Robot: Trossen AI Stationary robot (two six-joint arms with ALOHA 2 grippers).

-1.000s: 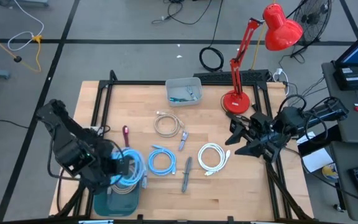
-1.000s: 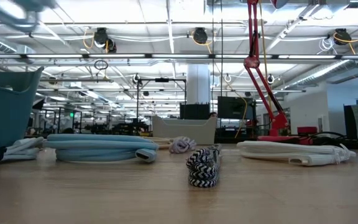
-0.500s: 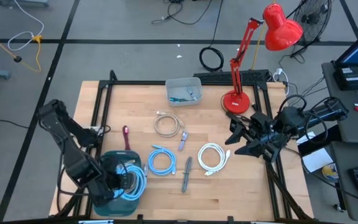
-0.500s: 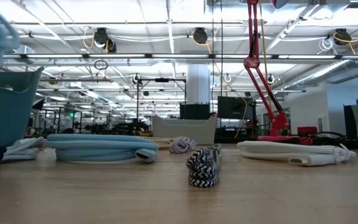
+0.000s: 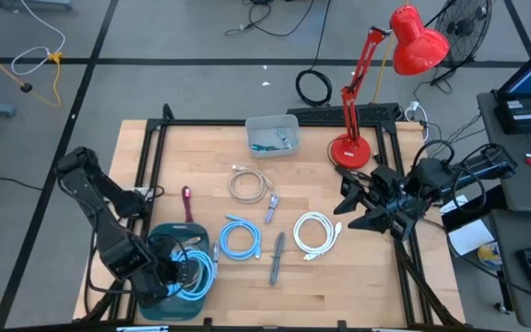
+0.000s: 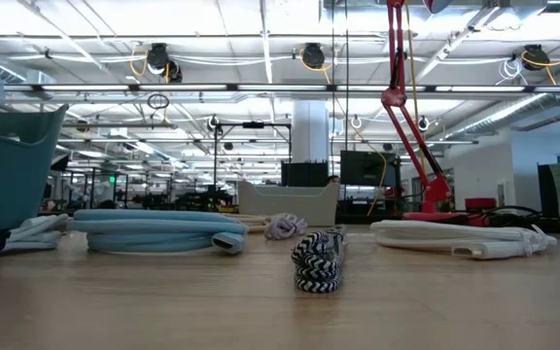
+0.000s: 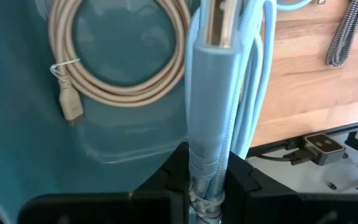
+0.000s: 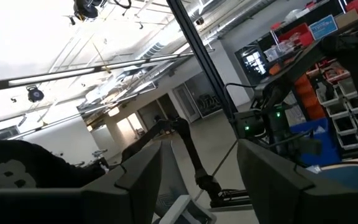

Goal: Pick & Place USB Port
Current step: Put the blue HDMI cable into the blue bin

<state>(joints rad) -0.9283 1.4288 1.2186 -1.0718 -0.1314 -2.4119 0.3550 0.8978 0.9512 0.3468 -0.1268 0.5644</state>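
A light-blue coiled USB cable point(image 5: 194, 267) hangs over the teal bin point(image 5: 159, 309) at the worktop's front-left corner, pinched at its bundled strands, its long pale-blue plug point(image 7: 210, 93) pointing forward. A beige coiled cable point(image 7: 120, 53) lies flat inside the bin.

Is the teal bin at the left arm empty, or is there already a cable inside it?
Not empty. A beige coiled cable lies on the floor of the teal bin. The left tool holds a light blue cable above it, not yet released.
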